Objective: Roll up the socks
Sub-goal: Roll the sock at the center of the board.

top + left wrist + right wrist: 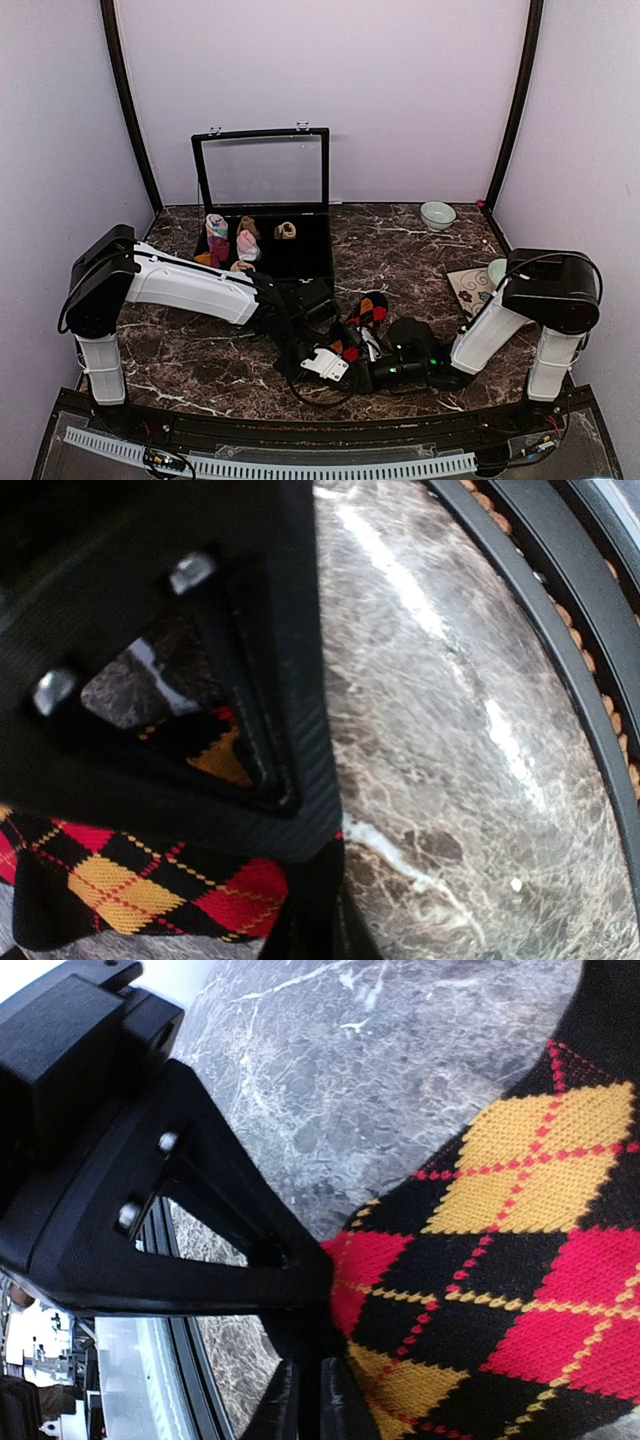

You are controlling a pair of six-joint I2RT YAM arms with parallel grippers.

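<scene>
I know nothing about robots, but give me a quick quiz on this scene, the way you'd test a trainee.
1. True or false: the box has its lid shut.
2. The sock shows: A stripes, B argyle diamonds, C dots.
3. Fill in: the bowl stands near the back ___ corner of the table.
Key: 1 false, the lid stands open; 2 B; 3 right.
</scene>
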